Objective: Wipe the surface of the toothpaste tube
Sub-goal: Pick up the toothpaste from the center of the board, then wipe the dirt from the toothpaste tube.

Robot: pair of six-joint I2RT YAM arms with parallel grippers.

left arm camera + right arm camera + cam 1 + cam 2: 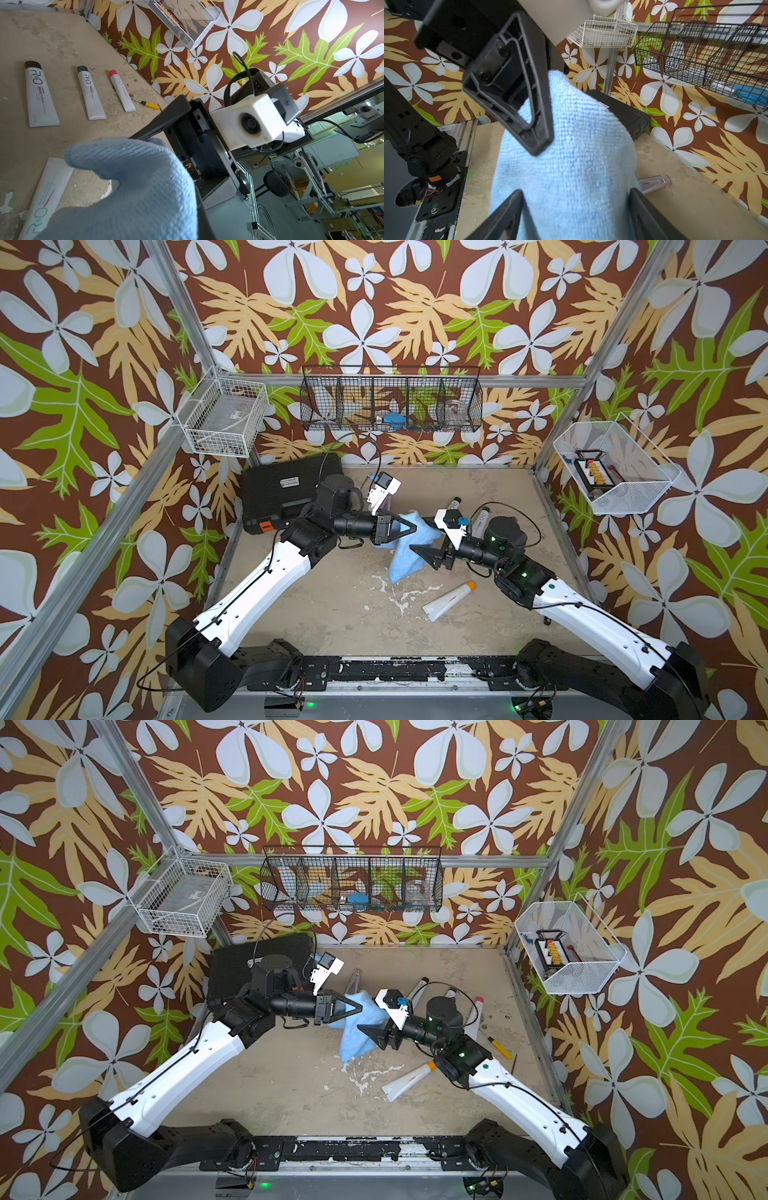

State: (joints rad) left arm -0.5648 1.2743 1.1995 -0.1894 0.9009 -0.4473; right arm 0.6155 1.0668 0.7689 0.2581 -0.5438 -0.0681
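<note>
Cloth [402, 560] hangs pinched in the closed left gripper [413, 527], the right gripper [575, 195] spread wide around it, toothpaste tube [449, 600] lying apart on the table [324, 614].

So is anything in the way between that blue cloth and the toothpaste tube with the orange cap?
Nothing visible. The cloth hangs from the left gripper; the tube lies on the table beyond its lower edge. The open right gripper straddles the cloth.
</note>
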